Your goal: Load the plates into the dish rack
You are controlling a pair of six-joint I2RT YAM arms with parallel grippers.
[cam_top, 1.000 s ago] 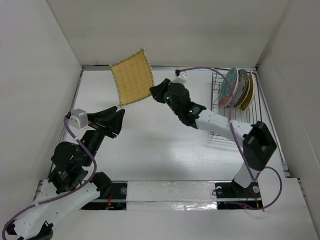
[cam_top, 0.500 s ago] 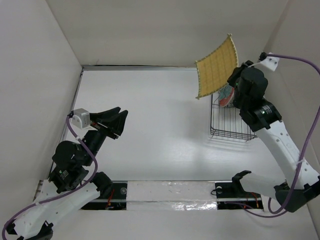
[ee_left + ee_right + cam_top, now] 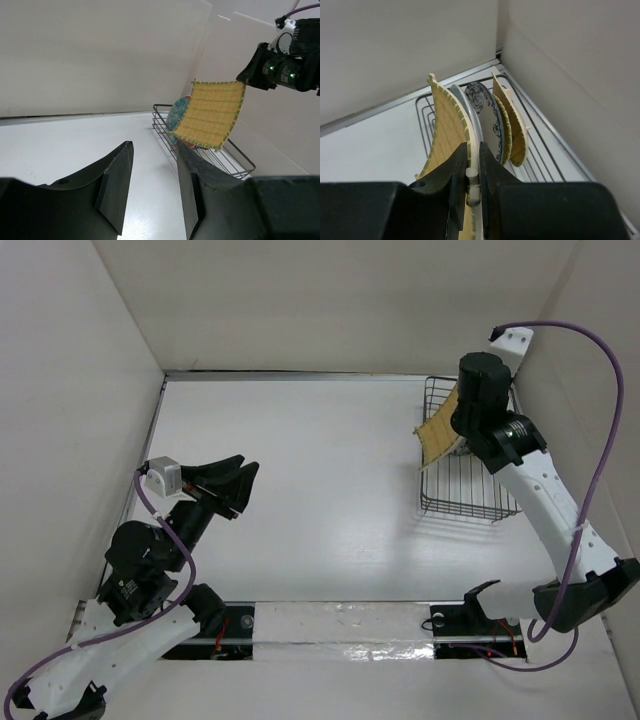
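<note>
**A:** How much of the loading is judged done?

**B:** On the tabletop (image 3: 320, 470), at its far right, the dish rack (image 3: 465, 490) is set with its long side running from near to far. At its far end four plates are stood on edge: a red-rimmed plate (image 3: 176, 111), a blue-and-white plate (image 3: 487, 117) and two yellow plates (image 3: 512, 125). Only the square plate (image 3: 440, 430) is left to be slotted in, so the task is taken to be nearly finished.

**A:** Where is that last one, and how is it turned?

**B:** It is held over the rack's far left part, just beside the red-rimmed plate. It is carried on edge and tipped, its lower part swung out toward the rack's left rim. No long axis is offered by a square. Its faces lie roughly parallel to the stood plates, along the rack's length. Whether wire is touched cannot be told.

**A:** And the pincers?

**B:** The right pincer (image 3: 471, 160) is clamped on the square plate's upper edge. The left pincer (image 3: 154, 150) is partly open, with nothing held, well apart from the rack.
</note>
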